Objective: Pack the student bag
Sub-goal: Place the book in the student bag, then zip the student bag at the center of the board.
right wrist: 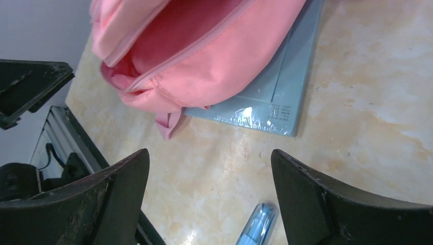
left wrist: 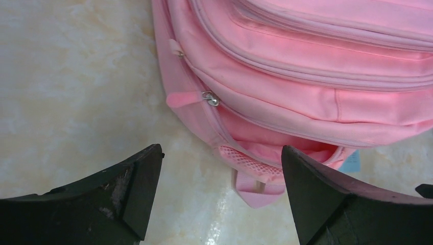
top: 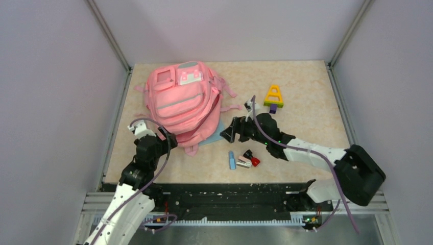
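The bag (top: pixel 178 99) lies at 10 o'clock on the bench (top: pixel 306 92), its mouth unzipped at 6 o'clock. The left gripper (left wrist: pixel 222 153) sits at the bag's 7 o'clock, jaws wide apart, holding nothing. The right gripper (right wrist: pixel 209 158), at 4 o'clock, is wide and empty too, over a book (right wrist: pixel 275 97) half under the bag. I think the book goes in next: pinch its edge, lift the mouth.
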